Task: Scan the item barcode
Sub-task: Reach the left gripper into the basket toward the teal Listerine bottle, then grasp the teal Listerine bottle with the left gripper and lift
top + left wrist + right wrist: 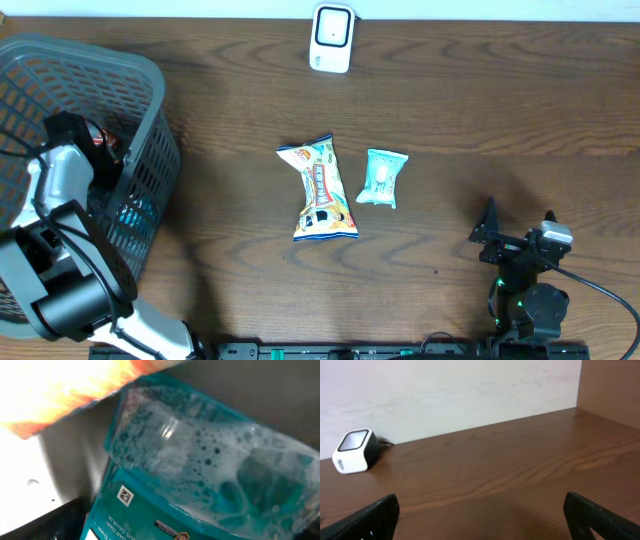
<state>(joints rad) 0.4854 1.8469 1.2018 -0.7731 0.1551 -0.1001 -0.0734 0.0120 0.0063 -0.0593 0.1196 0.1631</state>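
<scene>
- The right fingers [515,240] are spread wide and empty. They are parked well nearer than the scanner [331,38] and to its right, probably to leave the middle free.
- The teal pouch [200,475], judged the item wanted, lies in the basket [150,90], left of the scanner. The left fingers, hidden inside the basket, are taken as wide, with nothing gripped.
- Two snack packets [322,190] are laid flat just nearer than the scanner.

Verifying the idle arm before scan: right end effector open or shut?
Open. In the right wrist view the right end effector has its fingers at opposite frame edges with only bare table between them; nothing is held.
</scene>
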